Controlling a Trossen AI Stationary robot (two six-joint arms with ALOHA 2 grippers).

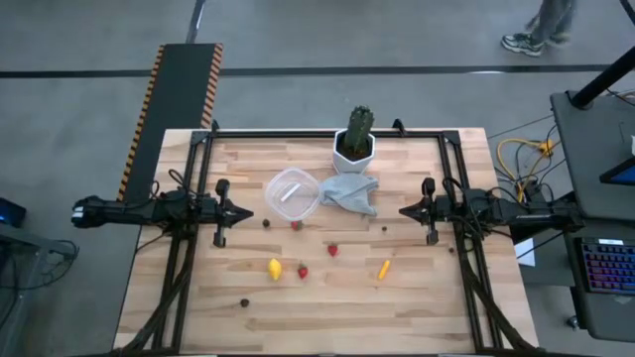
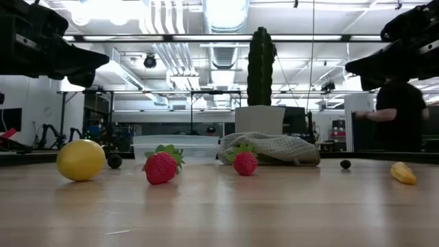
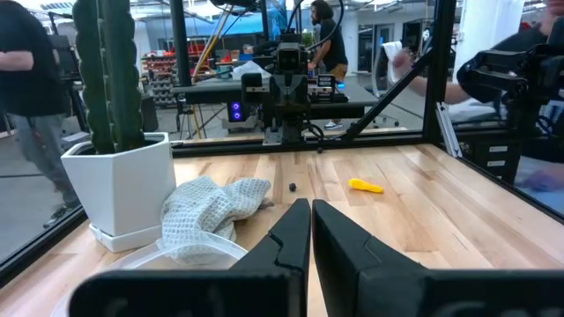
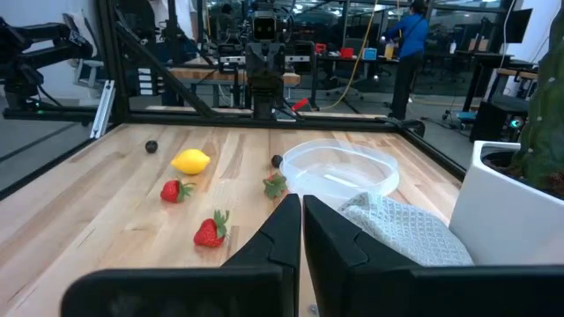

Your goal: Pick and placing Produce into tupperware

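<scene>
The produce lies scattered on the wooden table: a yellow lemon [image 1: 275, 268], three red strawberries [image 1: 303, 271] [image 1: 332, 250] [image 1: 297, 225], an orange carrot [image 1: 384, 268] and small dark balls [image 1: 266, 223] [image 1: 244, 302]. The round clear tupperware [image 1: 292, 194] stands toward the far middle, its rim against a pale cloth [image 1: 349, 192]. My left gripper [image 1: 243, 212] hovers shut at the table's left, pointing level toward the middle. My right gripper [image 1: 404, 210] hovers shut at the right, facing it. Neither holds anything. The wrist views show each pair of fingers closed together [image 3: 310, 216] [image 4: 301, 207].
A green cactus in a white pot [image 1: 354, 147] stands at the far edge behind the cloth. A black frame [image 1: 327, 132] rims the table's far, left and right sides. People stand in the room beyond. Bare wood lies along the near edge.
</scene>
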